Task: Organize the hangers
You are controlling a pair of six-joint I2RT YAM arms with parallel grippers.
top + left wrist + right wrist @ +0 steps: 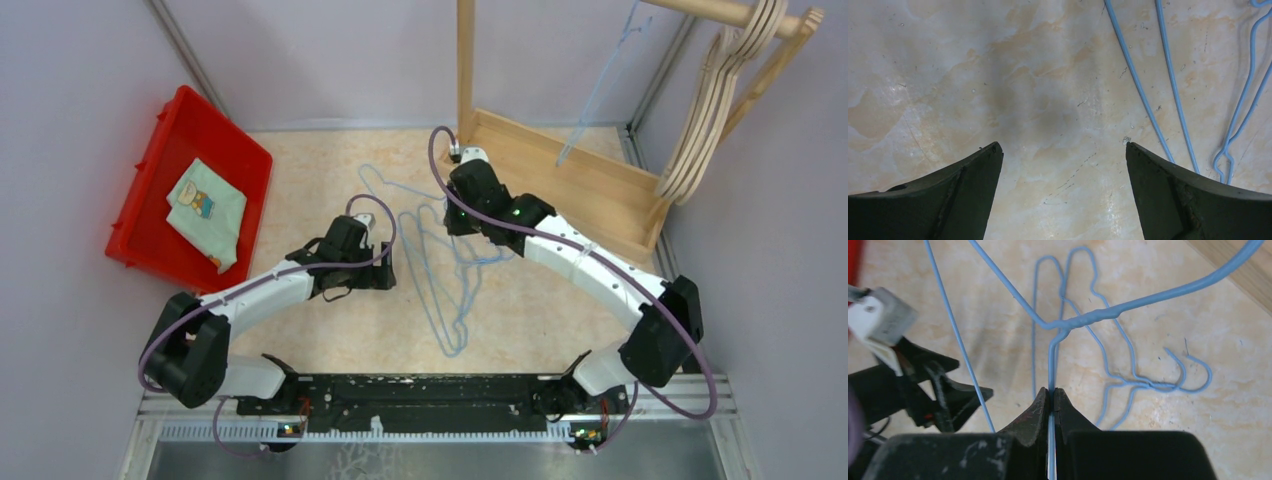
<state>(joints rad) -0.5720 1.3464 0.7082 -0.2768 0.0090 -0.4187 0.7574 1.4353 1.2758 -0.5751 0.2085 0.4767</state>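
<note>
Right gripper (453, 226), seen from above, points down over a loose heap of light-blue wire hangers (452, 300) lying on the marbled table (320, 170). The heap spreads from under its fingertips back toward the arm bases. Left gripper (386, 268) hovers just to the left of that heap, pointing at it. Well beyond the right gripper stands a wooden rack (570, 175), with a hanging blue hanger (598, 92) and a bunch of tan wooden hangers (700, 130) on its rail. Far to the left sits a red bin (190, 130) holding a folded cloth (207, 210). From the left wrist, the left gripper (1063, 150) has its fingers (973, 195) spread wide over bare table, touching nothing, and blue wires (1143, 100) run ahead and to its right. From the right wrist, the right gripper (1050, 392) is pressed together, pinching the thin wire of a single blue hanger (1088, 319). Its twisted neck sits just ahead of the tips and looks raised off the table. Other blue hangers (1120, 382) lie flat beyond and to the right.
</note>
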